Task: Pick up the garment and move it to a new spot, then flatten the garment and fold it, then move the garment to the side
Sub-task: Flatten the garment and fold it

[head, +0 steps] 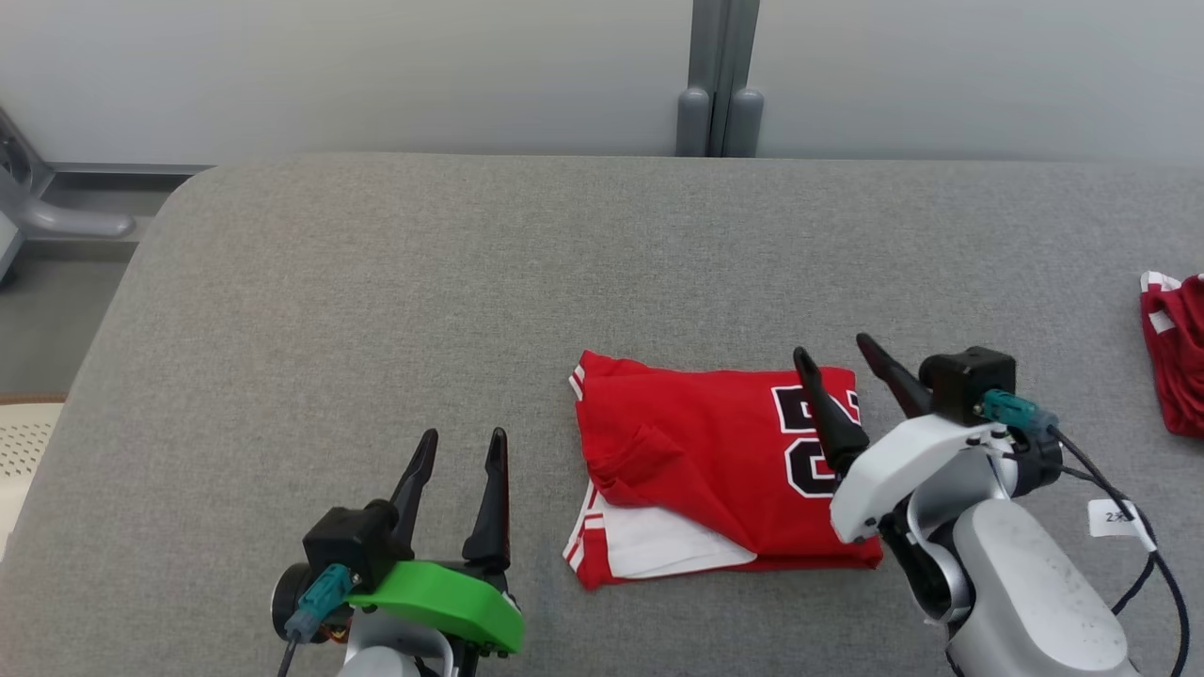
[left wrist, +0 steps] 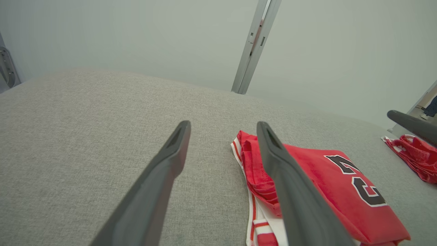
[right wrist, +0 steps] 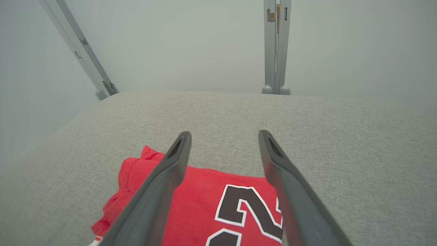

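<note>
folded red jersey (head: 696, 432) on grey table (head: 376, 282)
right hand (head: 832, 348) released over jersey's numbers; left hand (head: 465, 433) released, left of jersey

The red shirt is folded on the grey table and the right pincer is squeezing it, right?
No. The red shirt is folded on the grey table, but the right pincer is open, not squeezing it. The right wrist view shows this.

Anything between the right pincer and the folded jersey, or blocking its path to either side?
Nothing visible separates the open right pincer from the folded jersey just below it. Rightward, another red garment lies on the table. Leftward stands the open left pincer.
</note>
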{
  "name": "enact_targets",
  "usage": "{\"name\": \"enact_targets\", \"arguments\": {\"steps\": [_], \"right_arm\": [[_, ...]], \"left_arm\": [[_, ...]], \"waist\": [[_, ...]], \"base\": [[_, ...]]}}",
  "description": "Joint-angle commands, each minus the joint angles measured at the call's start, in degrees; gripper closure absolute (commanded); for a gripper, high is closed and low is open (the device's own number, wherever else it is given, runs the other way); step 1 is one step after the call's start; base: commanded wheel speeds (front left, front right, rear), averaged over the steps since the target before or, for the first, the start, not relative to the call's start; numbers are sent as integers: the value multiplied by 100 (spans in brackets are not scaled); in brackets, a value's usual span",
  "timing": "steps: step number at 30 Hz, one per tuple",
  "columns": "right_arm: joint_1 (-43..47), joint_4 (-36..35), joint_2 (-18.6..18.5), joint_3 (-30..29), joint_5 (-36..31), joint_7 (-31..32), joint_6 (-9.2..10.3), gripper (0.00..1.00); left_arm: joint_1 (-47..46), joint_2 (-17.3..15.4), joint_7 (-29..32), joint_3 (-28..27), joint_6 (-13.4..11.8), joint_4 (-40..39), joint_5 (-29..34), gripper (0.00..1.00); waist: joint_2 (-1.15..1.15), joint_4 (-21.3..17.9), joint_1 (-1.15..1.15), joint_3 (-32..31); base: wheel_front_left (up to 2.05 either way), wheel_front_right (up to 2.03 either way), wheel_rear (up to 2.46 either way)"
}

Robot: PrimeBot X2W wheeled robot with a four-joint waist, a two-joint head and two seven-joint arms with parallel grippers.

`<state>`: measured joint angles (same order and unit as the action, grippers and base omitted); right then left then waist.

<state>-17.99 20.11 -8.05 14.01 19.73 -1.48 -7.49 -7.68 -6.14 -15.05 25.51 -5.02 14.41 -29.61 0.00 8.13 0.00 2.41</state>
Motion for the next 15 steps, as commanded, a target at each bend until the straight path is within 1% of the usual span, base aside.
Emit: {"name": "enact_targets", "arguments": {"steps": [1,2,3,4,6,7,11,15], "right_arm": [[71,12,8,107,-37,53,2,0],[90,42,3,195,-25,81,2,0],[97,103,-30,292,-42,110,2,30],[85,168,-57,382,-64,137,2,64],[-1,356,-92,584,-46,171,2,93],[-67,486,-111,722,0,192,2,100],[-335,1056,-292,1153,143,196,3,100],[-621,1530,-391,1588,344,141,2,100]], "left_arm": [[-23,7,-15,-6,31,10,35,0],[-27,9,-15,-10,32,7,24,0],[-36,12,-14,-8,37,1,17,0],[-42,13,-14,-13,31,-3,14,0],[-57,14,-14,-19,19,-14,13,0],[-68,15,-14,-31,12,-21,16,0],[-135,22,-15,-53,14,-55,36,0],[-133,25,-15,-110,7,-79,47,0]], "waist": [[0,32,0,24],[0,55,0,38],[0,98,0,61],[0,132,0,77],[0,230,0,122],[0,292,0,150],[0,556,0,258],[0,793,0,351]], "base": [[0,0,0],[0,0,0],[0,0,0],[0,0,0],[0,0,0],[0,0,0],[0,0,0],[0,0,0]]}}
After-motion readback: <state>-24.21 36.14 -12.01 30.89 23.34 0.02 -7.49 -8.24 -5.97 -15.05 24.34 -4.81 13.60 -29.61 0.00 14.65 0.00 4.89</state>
